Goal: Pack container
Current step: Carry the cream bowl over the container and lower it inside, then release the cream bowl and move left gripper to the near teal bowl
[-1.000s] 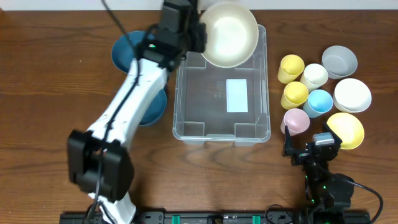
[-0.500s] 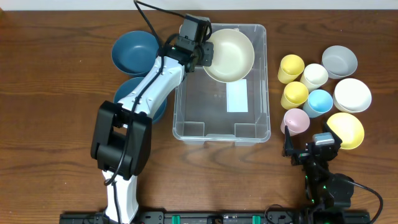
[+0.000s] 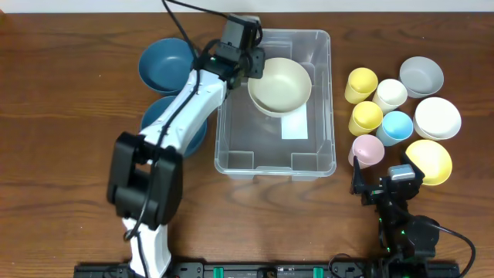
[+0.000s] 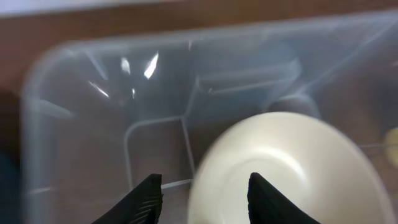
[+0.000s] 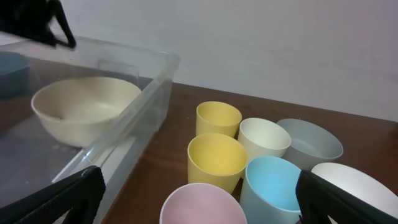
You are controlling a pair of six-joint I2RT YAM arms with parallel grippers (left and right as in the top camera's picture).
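Moved: cream bowl (image 3: 279,85) has gone from tilted over the far end of the container (image 3: 274,171) to sitting inside it; the left fingers have parted since a second ago.
Container: centre of the table (image 3: 62,154), long side running front to back, clear walls, white label (image 3: 297,127) on its base.
Cream bowl: upright on the container floor in the far half, its near edge overlapping the label.
Left gripper (image 4: 205,198): over the container's far-left corner, fingers (image 4: 144,198) apart; the bowl's rim is below them, and no pinch on it is visible.
Right gripper (image 5: 200,190): low at the front right of the table, fingers spread wide, nothing between them, facing the cups.
Blue bowls: one (image 3: 167,63) left of the container at the far end, a second (image 3: 189,131) nearer, partly hidden under the left arm.
Cups: two yellow (image 3: 361,83) (image 3: 366,116), white cup (image 3: 391,93), light blue (image 3: 397,126) and pink (image 3: 367,149), clustered just right of the container.
Right-side bowls: grey (image 3: 421,76), white bowl (image 3: 438,117), yellow bowl (image 3: 429,161), in a column beyond the cups.
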